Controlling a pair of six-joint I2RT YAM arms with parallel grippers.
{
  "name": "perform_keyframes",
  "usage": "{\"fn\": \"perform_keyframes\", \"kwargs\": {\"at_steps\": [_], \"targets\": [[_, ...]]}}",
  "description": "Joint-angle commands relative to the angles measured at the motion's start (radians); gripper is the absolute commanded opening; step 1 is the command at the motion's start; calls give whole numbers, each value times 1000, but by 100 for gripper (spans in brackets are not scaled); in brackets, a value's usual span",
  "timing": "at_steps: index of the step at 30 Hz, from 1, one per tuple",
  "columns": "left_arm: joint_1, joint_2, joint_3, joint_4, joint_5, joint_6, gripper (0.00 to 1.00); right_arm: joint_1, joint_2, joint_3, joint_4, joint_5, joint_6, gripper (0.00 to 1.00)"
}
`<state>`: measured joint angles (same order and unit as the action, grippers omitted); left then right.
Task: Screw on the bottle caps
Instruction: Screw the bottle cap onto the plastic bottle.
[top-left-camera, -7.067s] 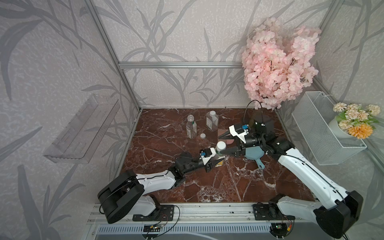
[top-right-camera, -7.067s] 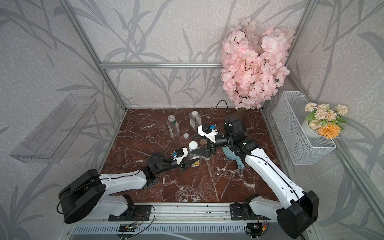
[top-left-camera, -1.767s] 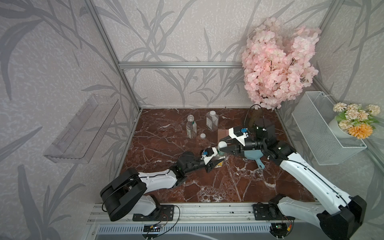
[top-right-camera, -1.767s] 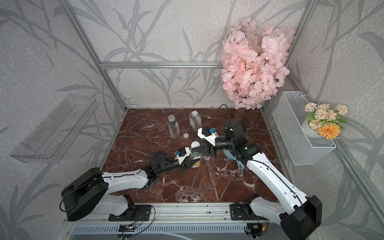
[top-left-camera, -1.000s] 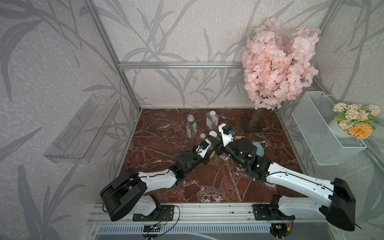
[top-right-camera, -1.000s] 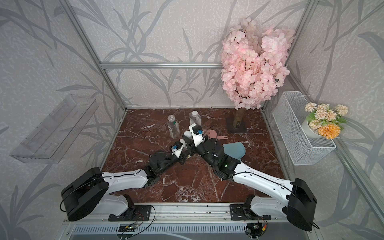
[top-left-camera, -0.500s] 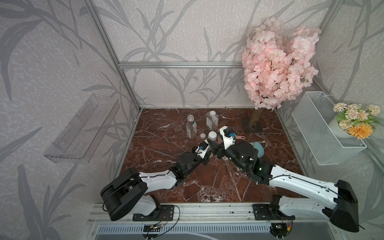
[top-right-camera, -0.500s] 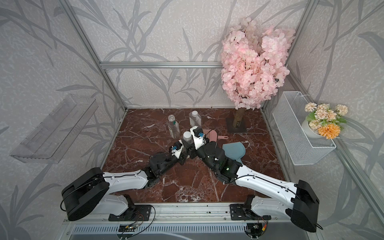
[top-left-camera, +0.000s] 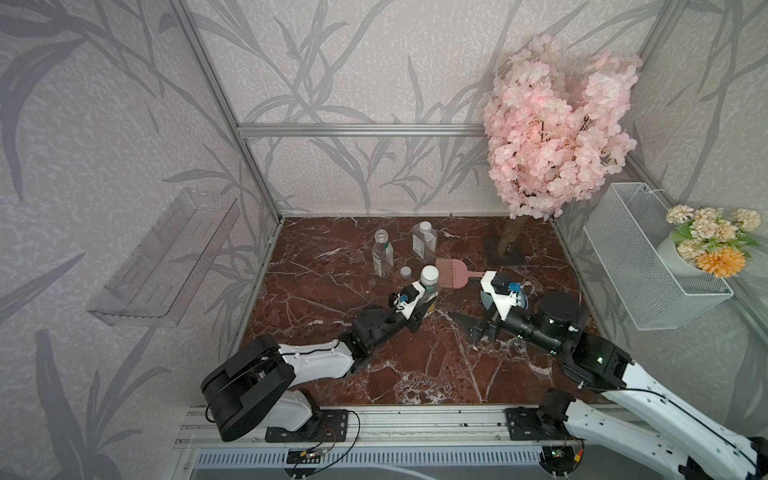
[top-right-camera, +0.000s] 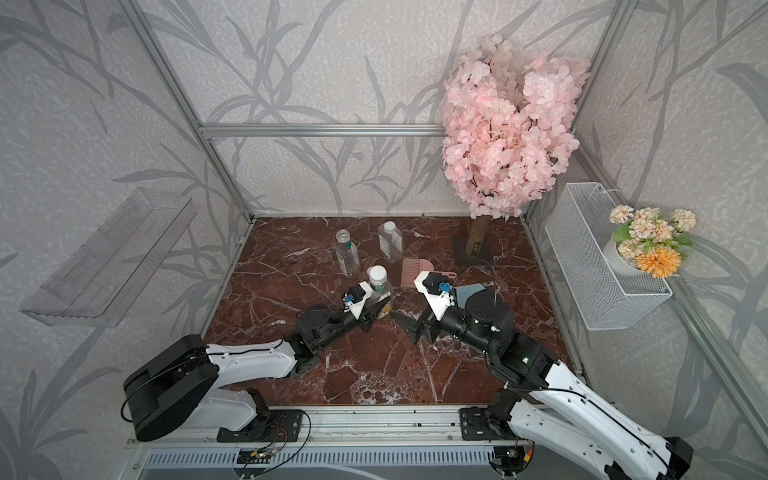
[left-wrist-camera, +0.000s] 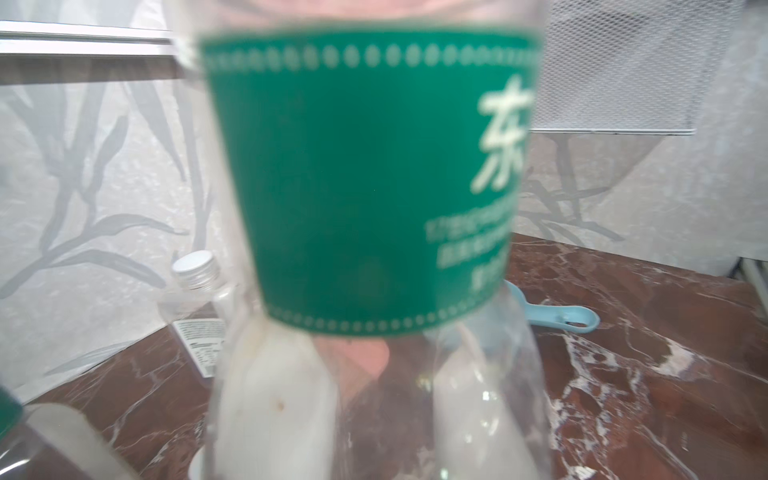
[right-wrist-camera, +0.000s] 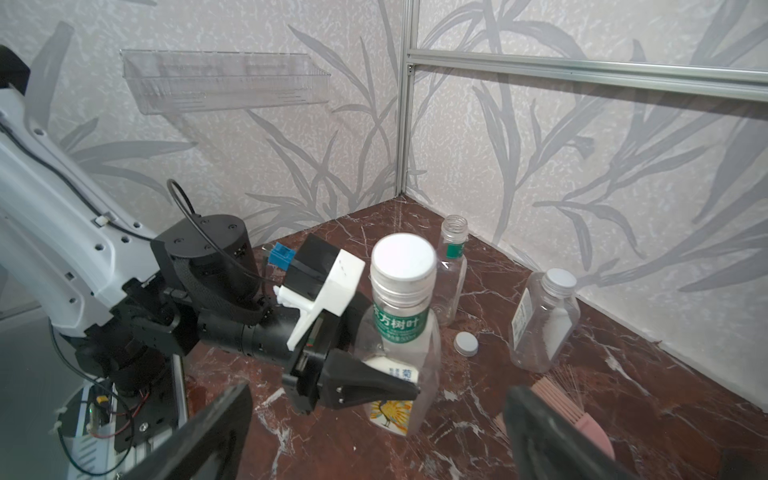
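Right wrist view, green-labelled bottle (right-wrist-camera: 401, 328) (white cap (right-wrist-camera: 402, 259) on), left gripper (right-wrist-camera: 400, 372) clamping it, right gripper (right-wrist-camera: 379, 387) spread empty.

Soft, even light; uneven sharpness.
We found both top views bright and crisp, shadows faint on the marble floor (top-left-camera: 316, 266). The left wrist view held the green-labelled bottle (left-wrist-camera: 365, 178) too near, blurred; the right wrist view was sharp, save the dark, soft jaws of the right gripper (right-wrist-camera: 378, 390) at its edge.
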<state>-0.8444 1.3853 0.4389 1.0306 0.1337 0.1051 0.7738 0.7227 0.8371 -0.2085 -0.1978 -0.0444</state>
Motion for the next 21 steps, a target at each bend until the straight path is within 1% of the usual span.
{"fn": "perform_keyframes", "kwargs": {"at_steps": [1, 3, 5, 6, 10, 12, 14, 17, 21], "targets": [[-7, -31, 40, -11, 218, 27, 18, -119, 13, 71, -134, -325, -136, 99], [-8, -38, 46, -27, 294, 27, 19, -194, 35, 97, -143, -465, -185, 98], [-14, -48, 46, -33, 345, 23, 19, -251, 68, 121, -138, -617, -230, 96], [-16, -51, 44, -33, 357, 22, 19, -261, 84, 132, -136, -656, -244, 96], [-24, -70, 43, -49, 386, 21, 19, -263, 165, 174, -133, -728, -332, 94], [-27, -73, 42, -49, 394, 21, 19, -263, 204, 185, -105, -765, -341, 92], [-31, -71, 43, -49, 397, 24, 18, -263, 247, 204, -91, -802, -341, 89], [-36, -71, 41, -49, 391, 28, 18, -261, 288, 227, -89, -826, -342, 82], [-38, -74, 39, -48, 386, 33, 19, -260, 308, 233, -74, -858, -342, 75]]}}
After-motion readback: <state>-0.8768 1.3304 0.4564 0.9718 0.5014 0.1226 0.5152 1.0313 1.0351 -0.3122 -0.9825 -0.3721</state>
